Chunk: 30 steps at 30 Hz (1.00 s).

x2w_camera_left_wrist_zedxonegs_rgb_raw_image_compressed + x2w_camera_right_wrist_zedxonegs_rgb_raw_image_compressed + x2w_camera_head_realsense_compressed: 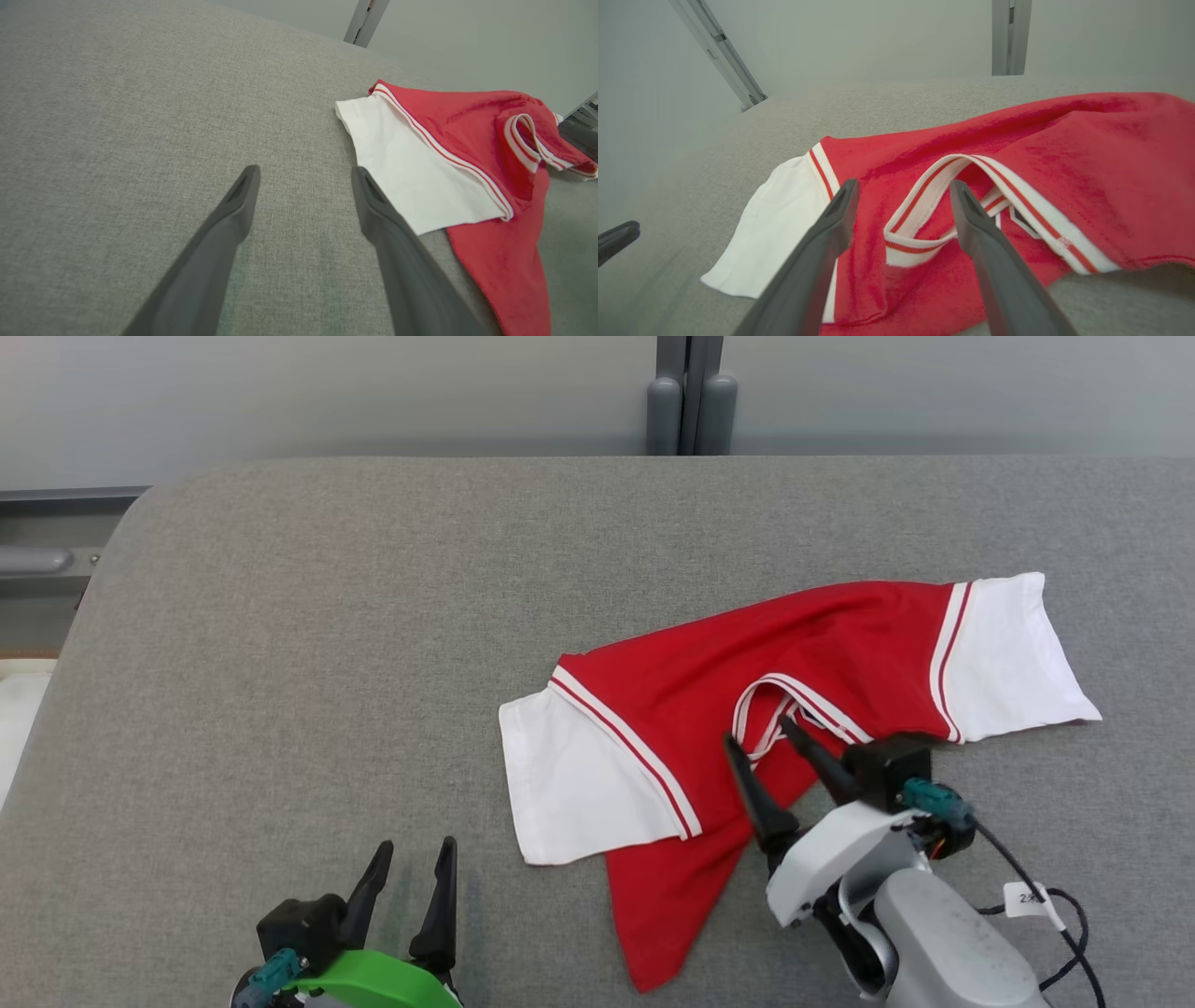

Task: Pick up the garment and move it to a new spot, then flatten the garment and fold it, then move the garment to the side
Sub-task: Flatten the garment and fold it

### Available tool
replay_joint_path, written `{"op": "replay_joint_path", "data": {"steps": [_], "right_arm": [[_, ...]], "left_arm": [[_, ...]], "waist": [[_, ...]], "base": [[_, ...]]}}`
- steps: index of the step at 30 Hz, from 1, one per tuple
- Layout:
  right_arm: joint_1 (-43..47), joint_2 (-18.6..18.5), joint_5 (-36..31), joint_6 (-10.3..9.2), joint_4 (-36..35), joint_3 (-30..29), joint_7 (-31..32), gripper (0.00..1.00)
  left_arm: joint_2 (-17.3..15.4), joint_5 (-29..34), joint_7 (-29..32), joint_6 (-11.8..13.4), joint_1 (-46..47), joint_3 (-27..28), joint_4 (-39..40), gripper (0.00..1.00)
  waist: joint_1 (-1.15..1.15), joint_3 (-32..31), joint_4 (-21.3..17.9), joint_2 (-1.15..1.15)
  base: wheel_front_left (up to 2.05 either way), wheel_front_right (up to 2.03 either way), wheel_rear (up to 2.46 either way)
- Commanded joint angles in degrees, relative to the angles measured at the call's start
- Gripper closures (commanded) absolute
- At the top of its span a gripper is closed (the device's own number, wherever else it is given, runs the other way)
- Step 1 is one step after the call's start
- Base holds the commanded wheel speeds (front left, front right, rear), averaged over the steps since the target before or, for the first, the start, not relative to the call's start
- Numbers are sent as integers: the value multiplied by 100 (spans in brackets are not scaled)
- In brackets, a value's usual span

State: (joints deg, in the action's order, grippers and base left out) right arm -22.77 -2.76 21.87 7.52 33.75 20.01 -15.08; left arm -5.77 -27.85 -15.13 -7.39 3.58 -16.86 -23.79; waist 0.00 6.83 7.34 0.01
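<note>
Right gripper (758,733): fingers spread wide, nothing pinched, tips poised over the striped collar (805,696) of the garment (822,630). Whether touching the cloth or just above it, hard to tell. Along the right wrist view, the collar band (920,195) loops up between the two fingers, with red cloth beneath and beyond.

Left gripper (415,847): likewise spread and empty, low over bare table (280,616), apart from the cloth, with the near white sleeve (579,784) just off to its right.

Garment: a red shirt with white sleeves, rumpled on the right half of the grey table. Long axis slanting from the near sleeve on the left up to the far sleeve (1013,653) on the right. Red hem tail (663,915) trailing toward the robot, just beside the right gripper.

By the look of it, lying at its spot but not yet flattened or folded. Right arm plainly nearer — at the collar, about mid-span. Left arm best placed for the near sleeve. Probably calls next for a hold on the collar with the right gripper alone.
</note>
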Motion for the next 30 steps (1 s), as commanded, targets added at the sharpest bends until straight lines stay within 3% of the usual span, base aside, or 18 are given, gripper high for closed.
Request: {"op": "replay_joint_path", "data": {"steps": [1,7,15,16,17,18,26,30], "right_arm": [[99,-31,57,-7,74,196,-11,0],[92,-31,23,-7,394,397,-11,0],[4,-29,-187,-7,631,82,-11,0],[-3,-28,-198,-7,651,68,-11,48],[-5,-28,-169,-7,665,68,-11,70],[-25,-28,-174,-7,692,89,-11,100],[-329,-27,130,-7,199,104,-11,100],[-1010,-20,314,-7,-232,312,-12,100]], "left_arm": [[1,25,0,-18,46,-13,-3,0],[2,-7,1,-18,77,-13,20,0],[-29,-4,1,-18,185,-78,82,0],[-31,-7,1,-18,198,-84,85,0],[-32,-13,1,-18,208,-93,88,0],[-33,-19,1,-18,221,-98,87,0],[-42,-54,1,-18,255,-111,71,0],[-31,-66,1,-18,263,-138,44,0]], "waist": [[0,18,32,-1],[0,80,96,-1],[0,228,187,-1],[0,241,197,-1],[0,255,212,-1],[0,269,226,-1],[0,289,323,-1],[0,264,379,-1]], "base": [[0,0,0],[0,0,0],[0,0,0],[0,0,0],[0,0,0],[0,0,0],[0,0,0],[0,0,0]]}}
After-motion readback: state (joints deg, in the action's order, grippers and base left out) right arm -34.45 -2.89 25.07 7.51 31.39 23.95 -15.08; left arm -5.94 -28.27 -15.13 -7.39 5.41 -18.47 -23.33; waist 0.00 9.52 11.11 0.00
